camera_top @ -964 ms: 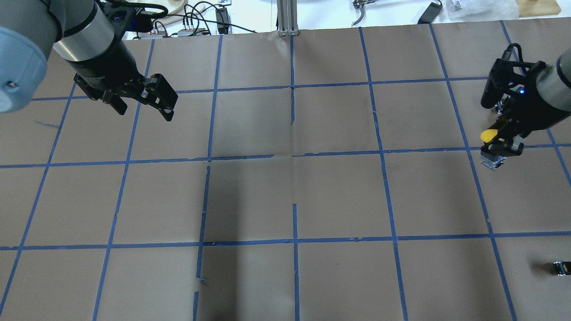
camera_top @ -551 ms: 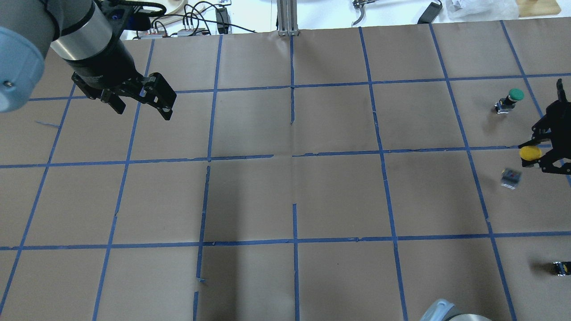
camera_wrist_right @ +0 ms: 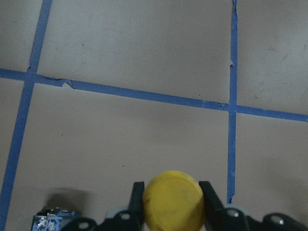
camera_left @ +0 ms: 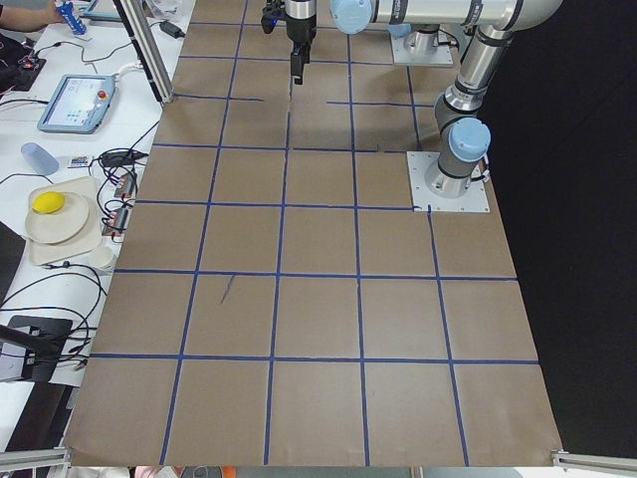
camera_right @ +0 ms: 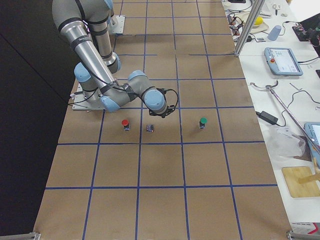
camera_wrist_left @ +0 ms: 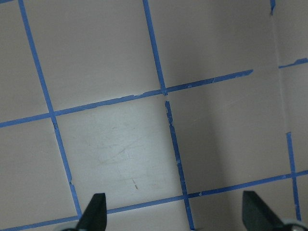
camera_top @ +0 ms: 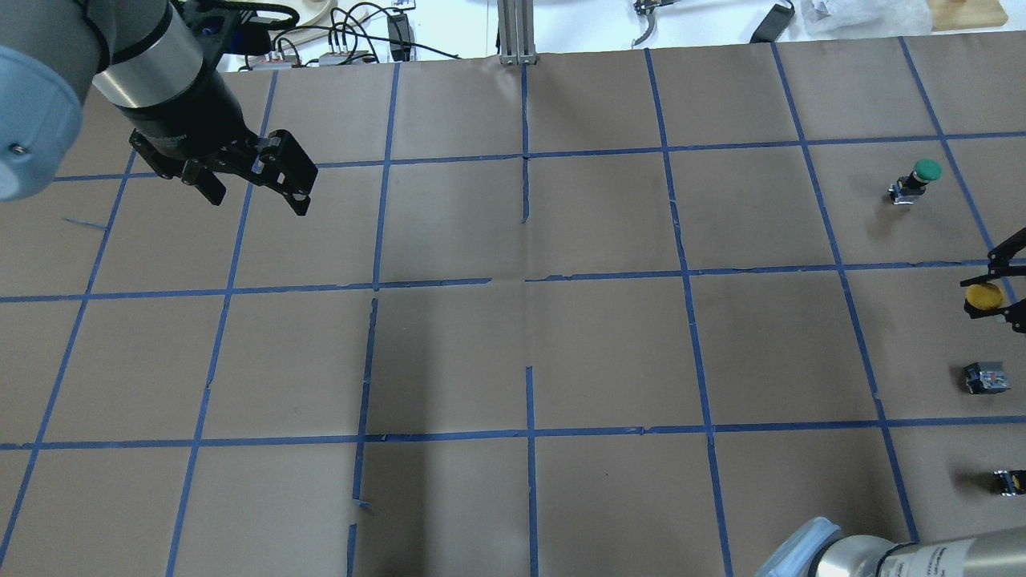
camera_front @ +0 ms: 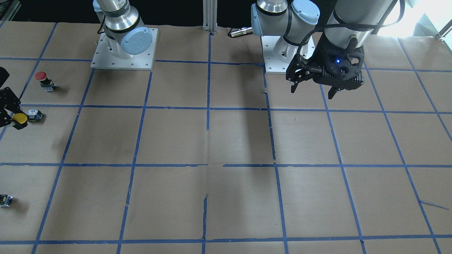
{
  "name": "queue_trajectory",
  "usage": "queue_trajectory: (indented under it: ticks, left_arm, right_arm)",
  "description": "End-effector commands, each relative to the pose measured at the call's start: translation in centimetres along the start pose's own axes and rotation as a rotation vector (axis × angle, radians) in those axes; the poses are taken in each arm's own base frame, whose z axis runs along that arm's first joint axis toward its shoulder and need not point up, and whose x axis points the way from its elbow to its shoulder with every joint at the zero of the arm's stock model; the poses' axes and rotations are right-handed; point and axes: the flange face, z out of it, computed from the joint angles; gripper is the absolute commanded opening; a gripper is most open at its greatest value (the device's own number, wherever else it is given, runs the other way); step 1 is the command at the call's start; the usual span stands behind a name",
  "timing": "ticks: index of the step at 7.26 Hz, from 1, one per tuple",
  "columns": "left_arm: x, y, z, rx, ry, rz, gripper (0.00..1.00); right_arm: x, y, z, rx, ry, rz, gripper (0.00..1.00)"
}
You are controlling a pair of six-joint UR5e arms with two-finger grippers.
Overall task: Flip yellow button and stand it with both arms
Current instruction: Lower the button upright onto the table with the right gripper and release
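Around the right claw (camera_wrist_right: 172, 191) several small parts sit on the brown worktop (camera_top: 609, 353) with its blue tape grid. A green-capped button (camera_top: 919, 178) stands on the far side. A red-capped button (camera_front: 43, 80) stands nearer the robot's base. A grey block (camera_top: 985, 377) lies between them, close below the claw. Nothing lies between the two arms.

In the overhead view we see only the fingertips of the right claw, cut off at the frame's edge, and the front-facing view crops it too. Of the yellow button (camera_top: 983, 296) only the round cap shows. We cannot make out its collar or body, or whether the grey block belongs to it.

The right claw is drawn in narrow, with its fingers (camera_wrist_right: 208, 195) pressing both sides of the yellow cap. It holds the cap clear of the worktop, at the robot's far right. The left claw (camera_top: 258, 200) hangs spread wide above bare paper on the other side and touches nothing.
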Motion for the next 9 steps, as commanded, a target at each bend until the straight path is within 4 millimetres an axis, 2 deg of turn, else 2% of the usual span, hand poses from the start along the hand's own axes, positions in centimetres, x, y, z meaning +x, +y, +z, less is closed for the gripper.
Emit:
queue_trajectory:
  ticks: [1,2,3,4,5,7,8,9]
  left_arm:
    - [0.0,0.0,-0.1,0.002,0.001,-0.003,0.99]
    - [0.0,0.0,-0.1,0.002,0.002,-0.003,0.99]
    - [0.0,0.0,-0.1,0.002,0.002,-0.003,0.99]
    - [0.0,0.0,-0.1,0.002,0.002,-0.003,0.99]
    - [0.1,0.0,-0.2,0.004,0.004,-0.003,0.99]
    - [0.1,0.0,-0.2,0.005,0.003,-0.003,0.99]
    - [0.1,0.1,-0.2,0.005,0.003,-0.003,0.99]
    - [0.1,0.1,-0.2,0.005,0.003,-0.003,0.99]
  right_arm:
    - [-0.3,0.6,0.5,0.019,-0.017,0.001,0.08]
    - [-0.6,1.3,1.5,0.038,-0.025,0.006,0.08]
    - [-0.8,2.0,2.6,0.062,-0.03,0.02,0.2]
    - [-0.9,2.1,3.1,0.067,-0.028,0.027,0.52]
    - [-0.9,2.0,3.0,0.066,-0.03,0.041,0.99]
    - [-0.8,1.9,2.5,0.058,-0.03,0.105,1.0]
    - [-0.1,1.4,1.7,0.043,-0.023,0.131,1.0]
    - [0.8,0.8,0.0,0.013,-0.006,0.176,1.0]
